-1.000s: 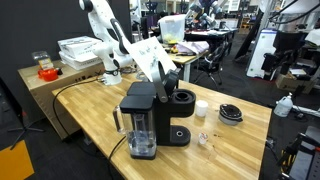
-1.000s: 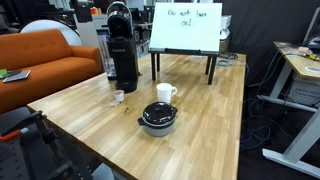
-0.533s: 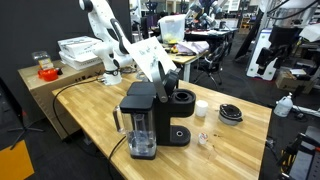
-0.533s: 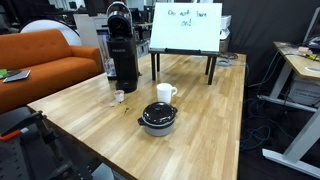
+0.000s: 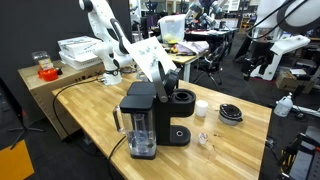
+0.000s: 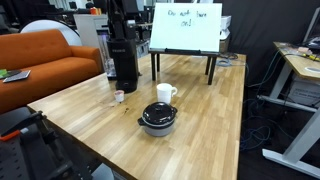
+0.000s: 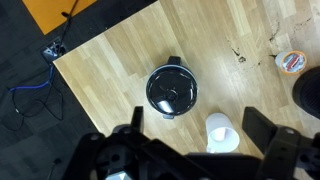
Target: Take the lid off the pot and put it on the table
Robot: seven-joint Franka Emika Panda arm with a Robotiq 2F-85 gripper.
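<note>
The low light grey pot (image 7: 172, 90) stands on the light-wood table (image 7: 110, 60) with its dark round lid (image 7: 171, 86) on it. Both exterior views show the pot (image 6: 158, 119) (image 5: 230, 114) with the lid (image 6: 158, 111) closed. In the wrist view my gripper (image 7: 200, 128) hangs high above the table, open and empty. Its dark fingers (image 7: 262, 125) are spread wide, nearer the frame's bottom edge than the pot. The white arm (image 5: 110, 40) rises behind the coffee machine.
A white cup (image 7: 222, 135) (image 6: 165, 94) stands close to the pot. The tall black coffee machine (image 5: 150, 115) (image 6: 124, 60) stands further along the table, with a small pod (image 7: 290, 62) by it. A whiteboard (image 6: 185, 27) stands at the far end. An orange sofa (image 6: 40, 65) is beside the table.
The pot, lid and cup have not moved. A dark shape has come in over the top of the coffee machine in an exterior view.
</note>
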